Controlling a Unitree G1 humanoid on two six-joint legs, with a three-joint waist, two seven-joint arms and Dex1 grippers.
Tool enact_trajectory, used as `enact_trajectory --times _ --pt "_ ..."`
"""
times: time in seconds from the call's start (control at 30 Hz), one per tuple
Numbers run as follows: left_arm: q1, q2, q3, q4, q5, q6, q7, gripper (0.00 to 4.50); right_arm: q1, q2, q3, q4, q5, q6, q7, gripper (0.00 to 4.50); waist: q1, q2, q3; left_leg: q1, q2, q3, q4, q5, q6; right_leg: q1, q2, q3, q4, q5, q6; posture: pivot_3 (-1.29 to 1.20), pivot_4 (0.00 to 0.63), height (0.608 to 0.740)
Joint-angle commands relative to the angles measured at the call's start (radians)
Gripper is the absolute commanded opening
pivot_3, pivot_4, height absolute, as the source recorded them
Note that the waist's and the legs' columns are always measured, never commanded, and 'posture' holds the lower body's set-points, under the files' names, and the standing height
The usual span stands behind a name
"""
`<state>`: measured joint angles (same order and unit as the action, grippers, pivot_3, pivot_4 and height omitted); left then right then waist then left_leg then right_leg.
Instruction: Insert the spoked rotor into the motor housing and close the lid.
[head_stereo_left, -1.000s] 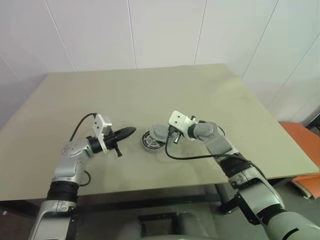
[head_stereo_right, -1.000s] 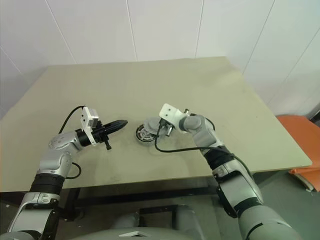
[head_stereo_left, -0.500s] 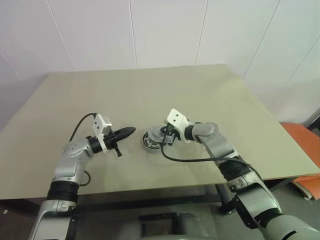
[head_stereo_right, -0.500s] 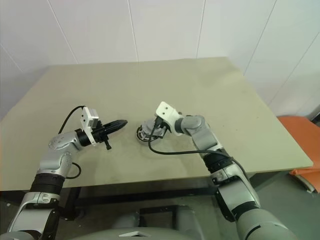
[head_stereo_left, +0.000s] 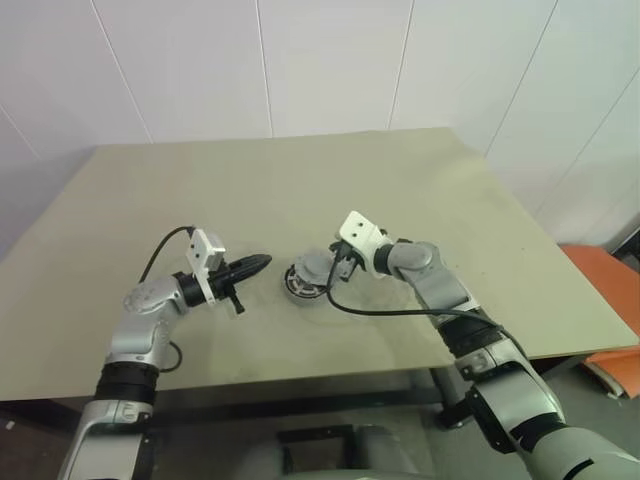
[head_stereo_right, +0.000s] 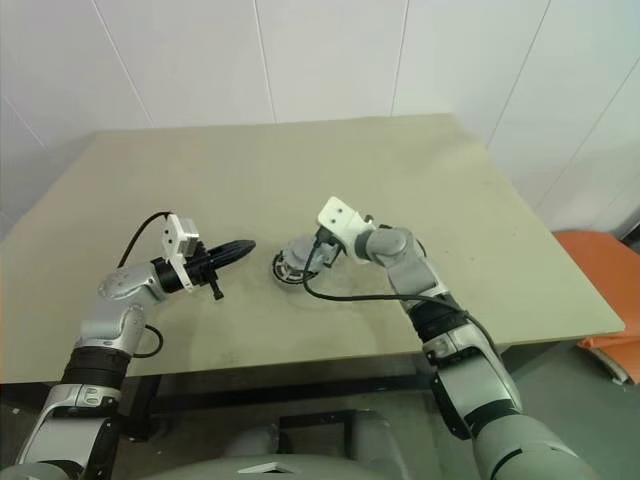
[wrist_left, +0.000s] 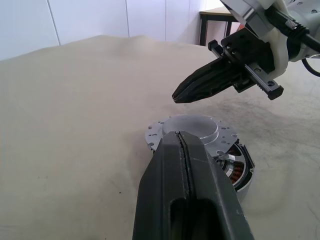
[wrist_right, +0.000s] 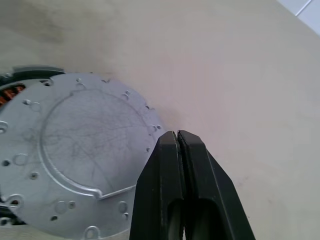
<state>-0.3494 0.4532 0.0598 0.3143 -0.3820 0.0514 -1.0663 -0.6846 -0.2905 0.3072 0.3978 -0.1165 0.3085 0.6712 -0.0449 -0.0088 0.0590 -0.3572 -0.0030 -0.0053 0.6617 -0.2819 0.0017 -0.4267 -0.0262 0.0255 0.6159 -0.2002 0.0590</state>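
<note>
The motor housing (head_stereo_left: 303, 284) sits mid-table. The spoked rotor (wrist_left: 233, 168) lies inside it, its copper windings showing at one side. A silvery round lid (head_stereo_left: 316, 264) rests askew on top, shifted off centre, also seen as the lid (wrist_right: 75, 150) close up. My right gripper (head_stereo_left: 337, 267) is shut with nothing in it. Its tip hovers just above the lid's right edge, and the right gripper (wrist_left: 182, 95) points mostly left, tilted a little down. My left gripper (head_stereo_left: 262, 262) is shut and empty, level, a short way left of the housing.
The beige table (head_stereo_left: 420, 190) is bare around the housing. A black cable (head_stereo_left: 380, 311) loops from the right wrist over the tabletop. An orange seat (head_stereo_left: 600, 290) stands beyond the table's right edge. White wall panels rise behind.
The right gripper swung slightly left over the lid half a second ago, then drew back right and tilted a little. The lid has shifted slightly left; the housing stays put. The left arm has not moved.
</note>
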Motion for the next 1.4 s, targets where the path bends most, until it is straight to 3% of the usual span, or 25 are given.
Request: enact_trajectory --times 0.03,0.4,0.6,0.83,1.4 --pt "-0.017 0.005 0.012 -0.013 -0.002 -0.016 0.001 0.0 -0.027 -0.004 0.005 -0.017 -0.011 -0.024 0.01 0.06 0.0 0.0 0.0 0.0 0.0 0.0 0.0 0.0 0.0 0.0 0.0 0.0 0.0 0.0 0.0 0.0 0.0 0.74" --pt "-0.018 0.004 0.011 -0.013 -0.001 -0.017 -0.001 0.0 0.011 -0.015 0.045 -0.059 -0.03 -0.028 0.075 0.06 0.0 0.0 0.0 0.0 0.0 0.0 0.0 0.0 0.0 0.0 0.0 0.0 0.0 0.0 0.0 0.0 0.0 0.74" --pt "-0.016 0.006 0.01 -0.017 -0.002 -0.018 -0.005 0.0 -0.02 -0.014 0.03 0.018 -0.084 -0.065 -0.017 0.06 0.0 0.0 0.0 0.0 0.0 0.0 0.0 0.0 0.0 0.0 0.0 0.0 0.0 0.0 0.0 0.0 0.0 0.74" --pt "-0.013 0.006 0.01 -0.022 -0.003 -0.017 -0.006 0.0 -0.022 -0.02 0.047 0.052 -0.12 -0.097 -0.019 0.06 0.0 0.0 0.0 0.0 0.0 0.0 0.0 0.0 0.0 0.0 0.0 0.0 0.0 0.0 0.0 0.0 0.0 0.74" --pt "-0.003 0.01 0.008 -0.02 0.001 -0.014 -0.009 0.0 0.004 0.036 -0.038 -0.037 0.032 0.017 0.065 0.06 0.0 0.0 0.0 0.0 0.0 0.0 0.0 0.0 0.0 0.0 0.0 0.0 0.001 0.0 0.0 0.0 0.0 0.74"
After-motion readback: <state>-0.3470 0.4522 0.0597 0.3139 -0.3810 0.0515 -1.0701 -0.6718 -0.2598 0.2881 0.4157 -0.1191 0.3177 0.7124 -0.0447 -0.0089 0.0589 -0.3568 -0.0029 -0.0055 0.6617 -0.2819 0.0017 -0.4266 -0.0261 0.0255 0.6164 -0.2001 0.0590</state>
